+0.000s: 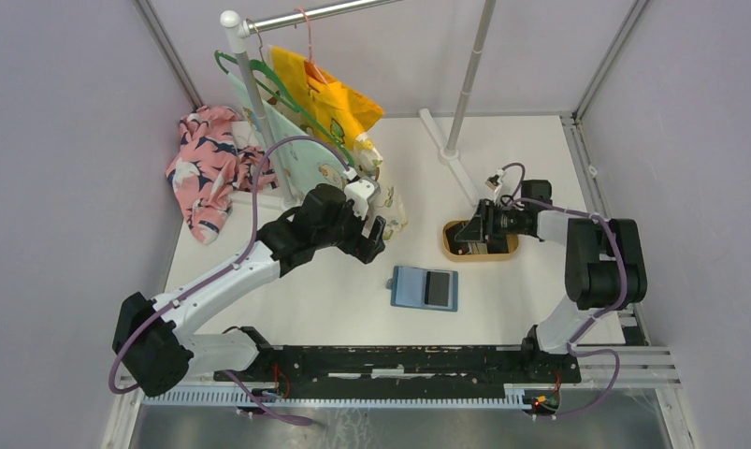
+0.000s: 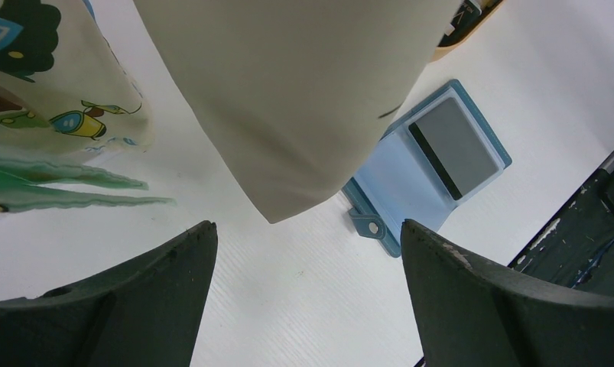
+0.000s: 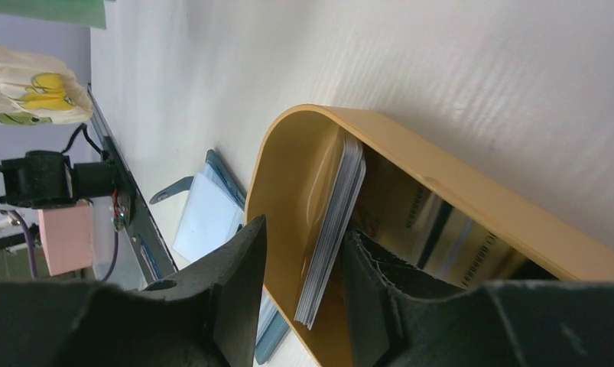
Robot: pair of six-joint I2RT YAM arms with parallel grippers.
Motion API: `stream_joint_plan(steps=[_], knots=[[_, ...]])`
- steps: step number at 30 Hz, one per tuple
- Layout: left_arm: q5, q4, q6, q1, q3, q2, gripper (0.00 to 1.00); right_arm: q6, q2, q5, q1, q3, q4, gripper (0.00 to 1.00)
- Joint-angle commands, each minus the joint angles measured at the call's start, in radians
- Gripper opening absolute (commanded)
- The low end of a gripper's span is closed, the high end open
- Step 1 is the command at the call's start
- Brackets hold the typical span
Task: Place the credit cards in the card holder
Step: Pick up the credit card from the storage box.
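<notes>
Right claw was down in the tan tray, at 2 o'clock from the card holder. Its jaws were about half apart, astride a stack of credit cards that stood on edge by the tray's rounded end wall. One finger touched the stack's face. A strip of tray showed between the other finger and the stack, so it wasn't clamped. Loose cards lay flat deeper in the tray. Card holder lay open and flat mid-worktop, near the tray but not touching it. A single dark card sat on its right half; couldn't tell if it was slotted or just lying on top. Left claw hung over bare worktop at 10 o'clock from the holder, jaws fully apart, gripping and touching nothing. Printed clothes hung on the rail at 11 o'clock.
</notes>
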Motion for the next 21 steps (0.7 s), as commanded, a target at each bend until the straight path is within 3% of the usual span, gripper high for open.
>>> stream_joint_plan(steps=[1,6,13,21], knots=[[0.023,0.009,0.044,0.004,0.043,0.009,0.94,-0.053,0.023,0.030,0.047,0.032,-0.024,0.47],[0.024,0.009,0.043,0.006,0.044,0.015,0.94,-0.063,0.044,0.093,0.090,0.044,-0.047,0.51],[0.021,0.006,0.043,0.007,0.045,0.016,0.94,-0.062,0.034,0.055,0.090,0.069,-0.070,0.44],[0.024,0.007,0.043,0.007,0.044,0.016,0.94,-0.017,0.001,-0.038,-0.004,0.053,-0.040,0.37]])
